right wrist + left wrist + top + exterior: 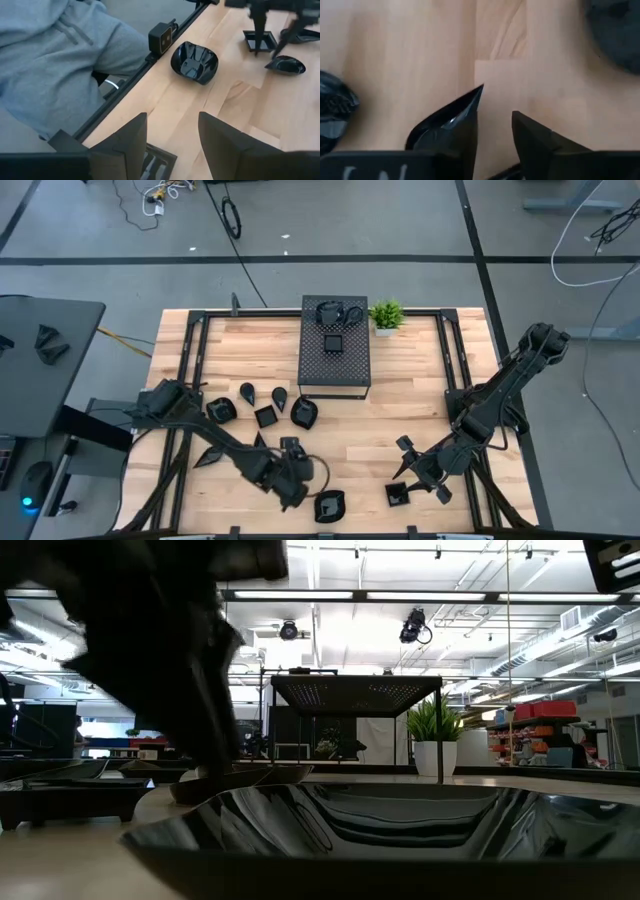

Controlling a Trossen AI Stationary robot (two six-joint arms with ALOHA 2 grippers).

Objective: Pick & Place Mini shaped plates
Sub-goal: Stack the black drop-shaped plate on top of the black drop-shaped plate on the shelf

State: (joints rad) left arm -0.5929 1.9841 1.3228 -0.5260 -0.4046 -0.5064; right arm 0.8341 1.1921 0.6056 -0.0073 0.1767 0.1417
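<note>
While parted, the left end effector point(495, 125) flanks a teardrop plate point(451, 120).

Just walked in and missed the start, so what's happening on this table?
Two robot arms are sorting small black plates on a wooden table. The left gripper hangs low near the front edge, jaws apart and empty, beside a rounded plate. The right gripper waits open above a square plate. A person in grey stands alongside.
</note>
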